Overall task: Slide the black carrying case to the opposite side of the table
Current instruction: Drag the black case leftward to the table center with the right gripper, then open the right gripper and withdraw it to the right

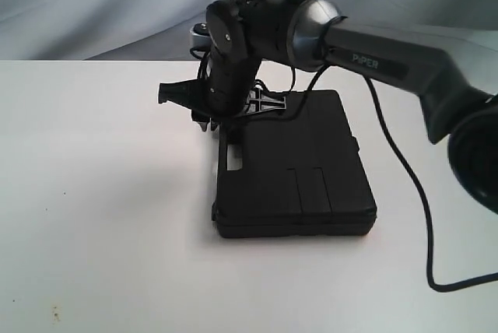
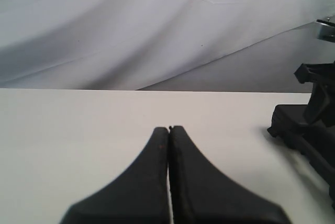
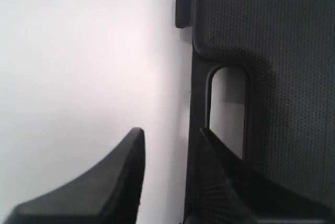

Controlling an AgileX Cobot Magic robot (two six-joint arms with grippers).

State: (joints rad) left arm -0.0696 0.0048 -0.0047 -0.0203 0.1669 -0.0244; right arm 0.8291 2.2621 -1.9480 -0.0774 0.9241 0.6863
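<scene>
The black carrying case [image 1: 299, 166] lies flat on the white table [image 1: 93, 193], right of the middle. Its handle slot [image 1: 232, 163] is on its left edge. My right gripper [image 1: 212, 124] points down at that edge. In the right wrist view the right gripper [image 3: 170, 132] is open and straddles the handle bar [image 3: 199, 103]. One finger [image 3: 131, 156] stands over bare table [image 3: 78, 51], the other finger [image 3: 214, 156] at the slot of the case [image 3: 282, 41]. My left gripper [image 2: 169, 128] is shut on nothing, high over the table [image 2: 78, 130], and it does not show in the exterior view.
The right arm [image 1: 389, 61] reaches in from the right, above the case's far edge. Its black cable [image 1: 405, 185] loops down over the table to the right of the case. A pale cloth backdrop [image 1: 93, 6] hangs behind the table. The right arm's dark parts [image 2: 319, 98] show in the left wrist view.
</scene>
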